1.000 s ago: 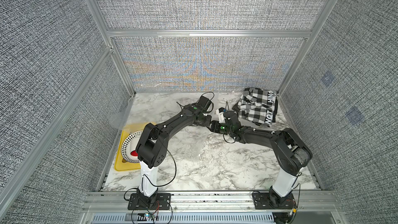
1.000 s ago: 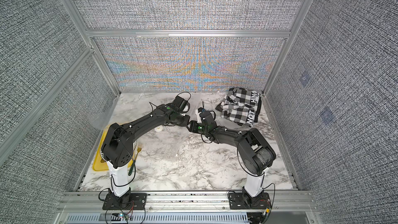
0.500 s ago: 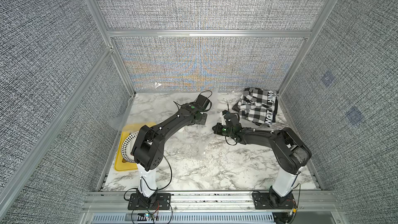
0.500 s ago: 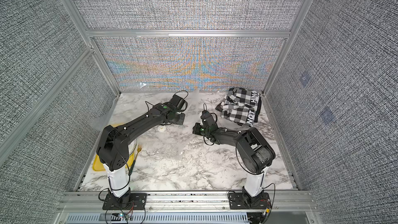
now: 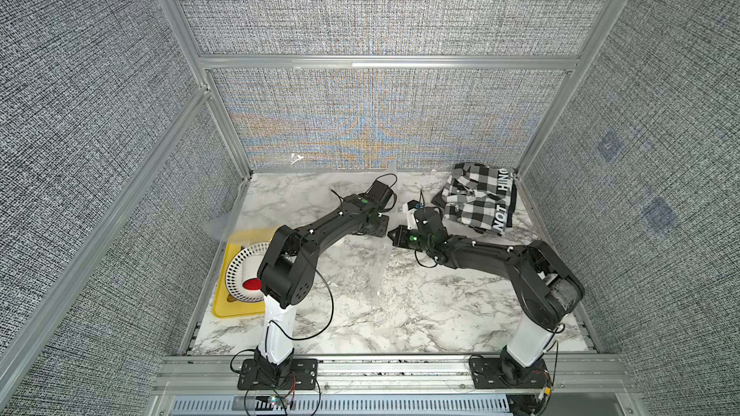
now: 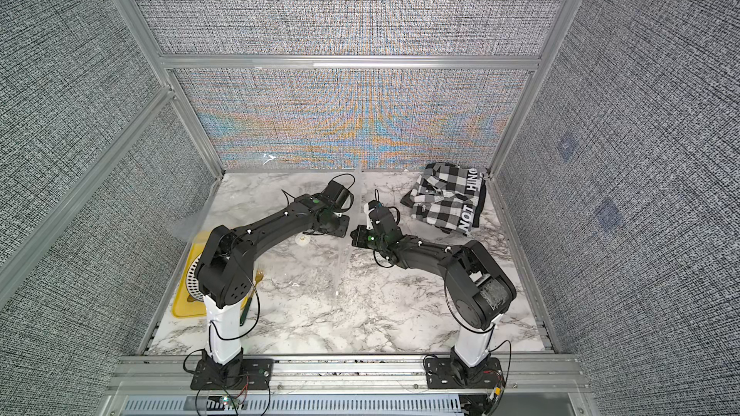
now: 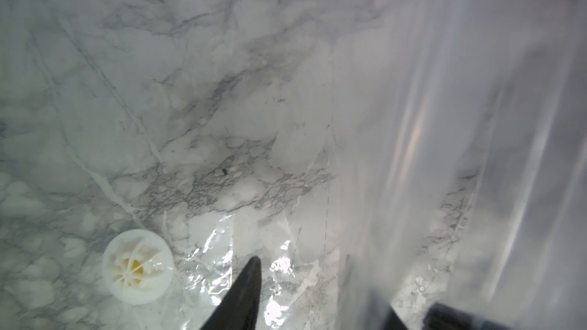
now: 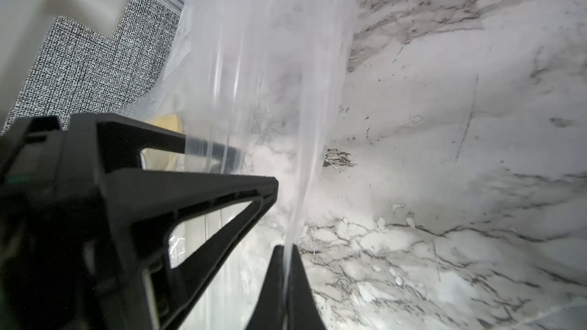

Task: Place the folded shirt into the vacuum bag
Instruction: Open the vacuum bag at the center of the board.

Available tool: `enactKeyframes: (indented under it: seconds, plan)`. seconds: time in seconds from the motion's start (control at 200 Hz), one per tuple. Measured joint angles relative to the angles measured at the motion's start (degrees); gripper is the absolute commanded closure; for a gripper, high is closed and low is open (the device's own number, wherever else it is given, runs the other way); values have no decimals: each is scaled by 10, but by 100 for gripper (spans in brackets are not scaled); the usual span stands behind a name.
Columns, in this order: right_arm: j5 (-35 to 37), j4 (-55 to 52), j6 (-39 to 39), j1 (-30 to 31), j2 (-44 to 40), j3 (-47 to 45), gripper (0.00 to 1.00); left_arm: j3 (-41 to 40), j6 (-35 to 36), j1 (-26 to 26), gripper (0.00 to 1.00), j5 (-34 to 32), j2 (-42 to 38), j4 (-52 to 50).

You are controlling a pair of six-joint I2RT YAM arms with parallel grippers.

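Note:
The vacuum bag is a clear crinkly film spread over the marble top, and its round white valve lies beside my left gripper. My right gripper is shut on a raised fold of the bag's film near the table's middle. Just left of it my left gripper stands open over the bag; one finger shows plainly, the second is blurred behind hanging film. The folded shirt, black-and-white checked, lies in the back right corner in both top views, apart from both grippers.
A yellow tray at the left edge holds a white plate with a red item. A green-handled fork lies beside it. Grey panel walls close in the table on three sides.
My right gripper has shut on the bag's film. My left gripper has opened and let go of the film, staying close beside the right one.

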Motion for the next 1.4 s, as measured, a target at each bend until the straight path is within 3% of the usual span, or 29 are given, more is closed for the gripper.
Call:
enactKeyframes:
  seconds: [0.055,0.15,0.19,0.325,0.485,0.616,0.781,0.901,1.091,1.246,1.401]
  plan:
    - [0,0,0,-1,0,-3,100,3,-7,0,46,12,1,5]
    - [-1,0,0,-1,0,-5,100,12,-8,1,89,28,12,9]
    - [-1,0,0,-2,0,-5,100,16,-8,1,100,29,17,9]
    - [-3,-1,-2,-12,0,-10,100,35,-4,2,100,12,23,-10]
    - [-1,-9,-9,-35,11,-10,100,94,9,-1,100,-61,15,-73]
    - [-1,-31,-11,-53,32,9,100,205,33,-11,100,-155,35,-150]
    - [-3,-52,-17,-61,63,50,100,394,55,-33,100,-300,130,-286]
    - [-10,-69,-22,-69,83,85,100,482,68,-44,100,-364,174,-355]
    - [-17,-81,-32,-93,101,112,100,490,96,-37,100,-438,178,-382]
    - [-35,-85,-37,-108,103,113,100,484,108,-26,100,-449,178,-381]
    - [-64,-95,-55,-108,91,124,73,438,111,-19,100,-380,161,-354]
